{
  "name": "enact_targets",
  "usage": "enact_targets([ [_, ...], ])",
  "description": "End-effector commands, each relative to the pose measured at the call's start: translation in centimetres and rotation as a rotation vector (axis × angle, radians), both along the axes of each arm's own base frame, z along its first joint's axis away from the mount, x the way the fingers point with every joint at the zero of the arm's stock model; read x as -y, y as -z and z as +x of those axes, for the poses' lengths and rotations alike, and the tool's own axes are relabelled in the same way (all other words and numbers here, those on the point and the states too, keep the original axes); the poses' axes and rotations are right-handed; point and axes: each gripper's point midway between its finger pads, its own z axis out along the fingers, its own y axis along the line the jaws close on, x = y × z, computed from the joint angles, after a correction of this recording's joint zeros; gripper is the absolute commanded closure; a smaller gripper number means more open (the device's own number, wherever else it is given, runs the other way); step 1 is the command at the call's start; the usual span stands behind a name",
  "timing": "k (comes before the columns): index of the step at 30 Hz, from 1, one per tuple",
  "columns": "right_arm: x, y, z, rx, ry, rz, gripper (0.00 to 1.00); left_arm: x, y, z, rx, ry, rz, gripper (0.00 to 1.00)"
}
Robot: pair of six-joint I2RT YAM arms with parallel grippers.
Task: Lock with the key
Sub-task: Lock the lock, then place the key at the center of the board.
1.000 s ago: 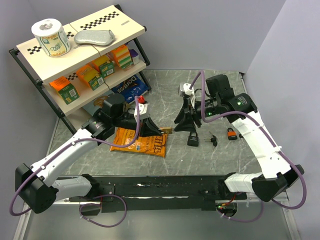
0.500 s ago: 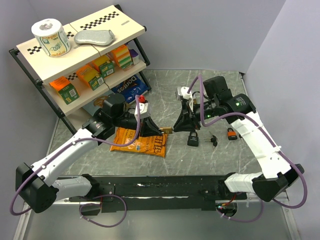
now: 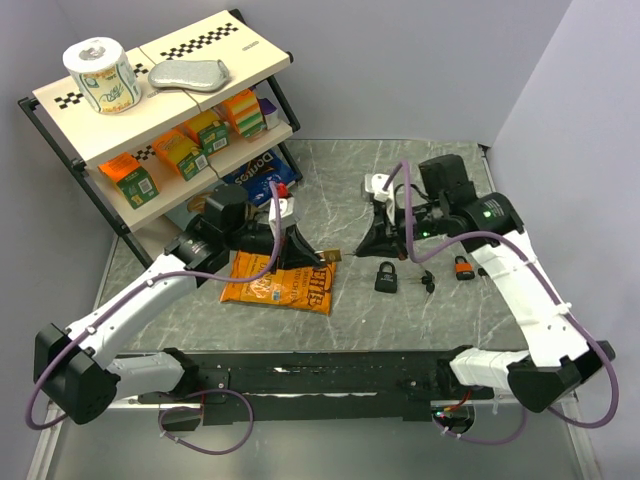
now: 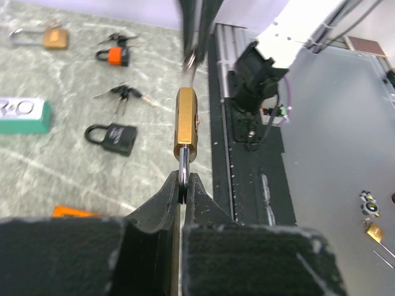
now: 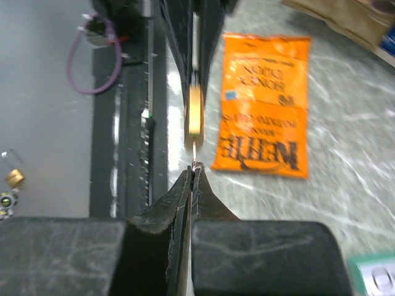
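Your right pincer (image 5: 192, 171) has just closed on what looks like the key (image 4: 189, 60). Your left pincer (image 4: 183, 182) clamps the padlock (image 4: 186, 123) by its shackle, and the right one is drawing the key away from it.

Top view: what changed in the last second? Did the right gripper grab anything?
The right gripper shifted slightly right and closed its jaws; it now pinches a thin ringed piece, probably the key. The left gripper still clamps the brass padlock by its shackle. The black padlock, key bunch and orange padlock have not moved.
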Motion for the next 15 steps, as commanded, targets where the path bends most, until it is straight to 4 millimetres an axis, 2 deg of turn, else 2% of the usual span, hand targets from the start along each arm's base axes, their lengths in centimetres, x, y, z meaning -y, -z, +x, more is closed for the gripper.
enact_targets([
  [1, 2.0, -0.7, 0.9, 0.084, 0.072, -0.001, 1.0, -0.8, 0.3, 1.2, 0.007, -0.028, 0.0, 0.99],
  [4, 3.4, -0.4, 2.2, 0.092, 0.133, -0.013, 1.0, -1.2, 1.2, 1.6, 0.005, -0.038, 0.022, 0.99],
  [6, 5.0, 0.0, 4.2, 0.081, 0.227, -0.026, 1.0, -1.3, 1.7, 1.8, 0.001, -0.042, 0.031, 0.99],
  [9, 8.0, 3.0, 8.6, 0.048, 0.415, -0.101, 1.0, -1.3, 2.0, 2.2, -0.007, -0.058, 0.035, 0.99],
  [10, 10.4, 4.7, 10.4, 0.022, 0.529, -0.149, 1.0, -1.3, 2.1, 2.4, -0.01, -0.064, 0.038, 0.99],
  [12, 12.7, 7.1, 13.5, -0.004, 0.639, -0.193, 1.0, -1.2, 2.3, 2.6, -0.024, -0.074, 0.046, 0.99],
  [13, 15.1, 8.9, 15.2, -0.045, 0.739, -0.24, 1.0, -1.2, 2.2, 3.1, -0.023, -0.089, 0.049, 0.99],
  [14, 15.8, 9.4, 16.6, -0.031, 0.77, -0.25, 1.0, -1.1, 2.5, 3.2, -0.037, -0.093, 0.062, 0.99],
  [15, 17.6, 10.4, 17.6, -0.046, 0.831, -0.268, 1.0, -1.0, 2.6, 3.4, -0.037, -0.096, 0.067, 0.99],
])
